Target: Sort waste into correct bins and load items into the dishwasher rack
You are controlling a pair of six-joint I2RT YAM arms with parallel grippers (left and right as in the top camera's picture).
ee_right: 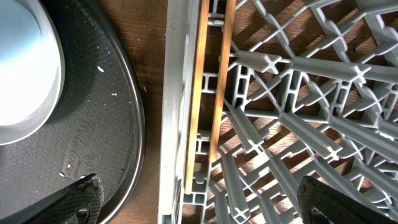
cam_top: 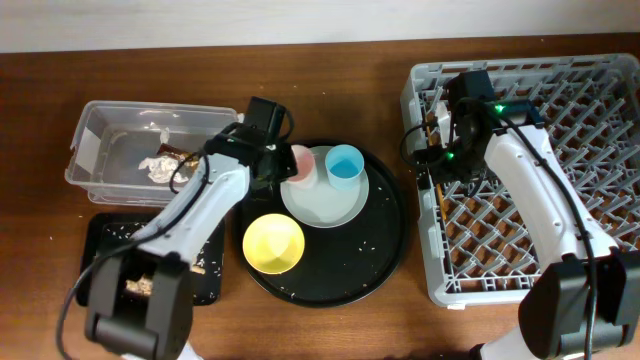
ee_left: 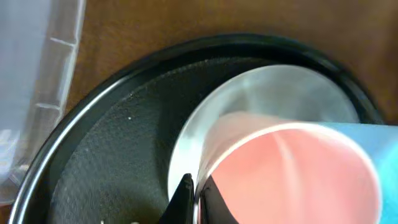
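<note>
Two chopsticks (ee_right: 196,93) lie in rack (ee_right: 311,93) under right gripper (ee_right: 208,199), jaws wide, empty; left gripper (ee_left: 198,202) pinches pink cup (ee_left: 292,180) rim.

My worktop (cam_top: 330,330) is dark reddish-brown wood with a fine grain, matte under soft, even light. Along its far edge I see a pale cream-coloured strip (cam_top: 200,20); wall or floor, I cannot tell. The same wood shows in both my wrist views.

1 large round black tray (cam_top: 385,250) sits near the middle of the dark brown wooden table (cam_top: 330,80). Its raised rim is glossy, its floor finely textured, with faint embossed script near the edge. 1 pale strip of wall (cam_top: 200,20) borders the table's far side.
</note>
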